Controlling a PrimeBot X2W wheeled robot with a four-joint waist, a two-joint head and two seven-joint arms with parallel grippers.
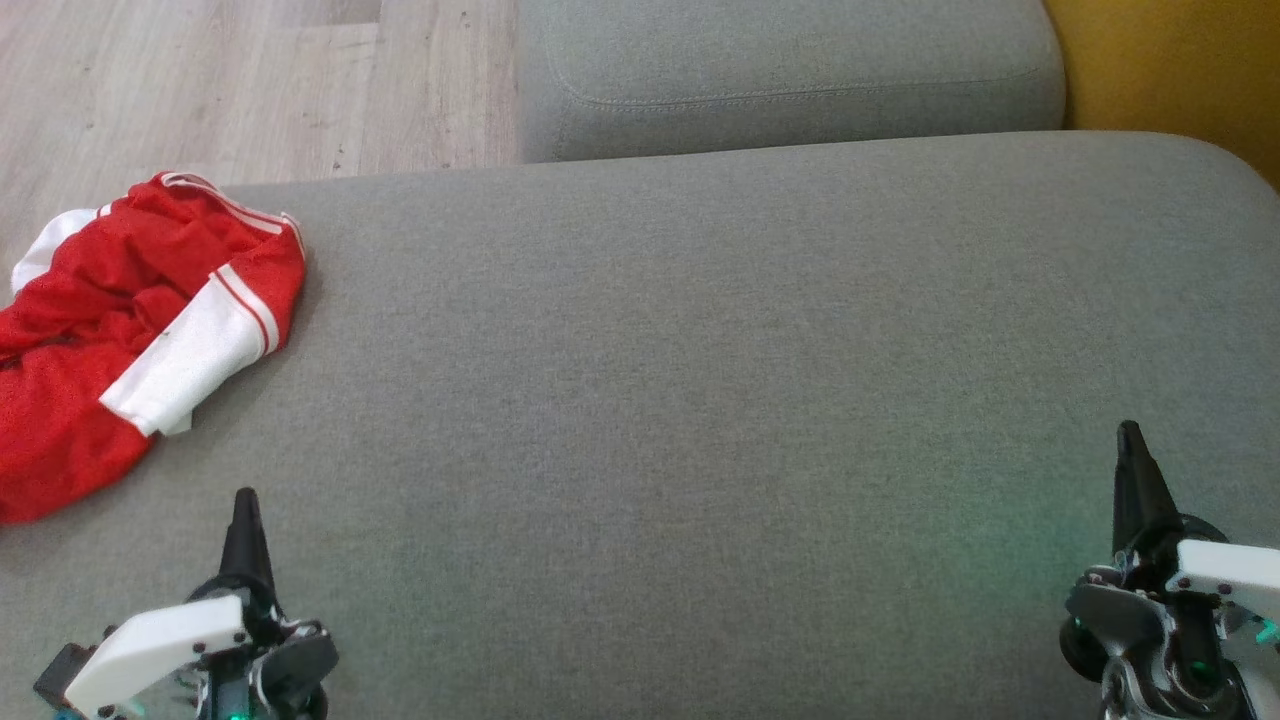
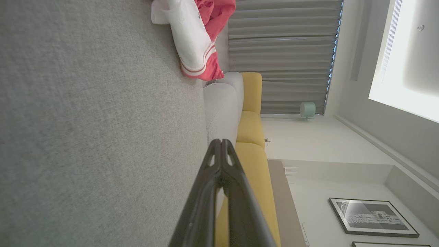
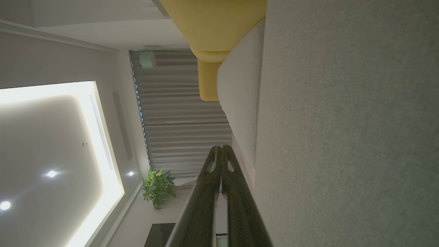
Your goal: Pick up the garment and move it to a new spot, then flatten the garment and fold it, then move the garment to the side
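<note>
The garment (image 1: 130, 330), red with white striped cuffs, lies crumpled at the left edge of the grey sofa seat (image 1: 700, 400), partly hanging past it. A part of the garment (image 2: 199, 37) shows at the top of the left wrist view. My left gripper (image 1: 245, 500) hovers near the front of the seat, below and right of the garment, shut with nothing in it; its fingertips (image 2: 221, 142) meet. At the lower right my right gripper (image 1: 1130, 432) is shut and empty too, far from the garment, its fingers (image 3: 221, 149) pressed together.
A second grey cushion (image 1: 790, 70) lies behind the seat. Wooden floor (image 1: 230, 90) shows at the upper left and a yellow seat (image 1: 1180, 70) at the upper right. The wrist views show curtains (image 2: 284, 55), a potted plant (image 3: 157, 187) and framed pictures (image 2: 372, 216).
</note>
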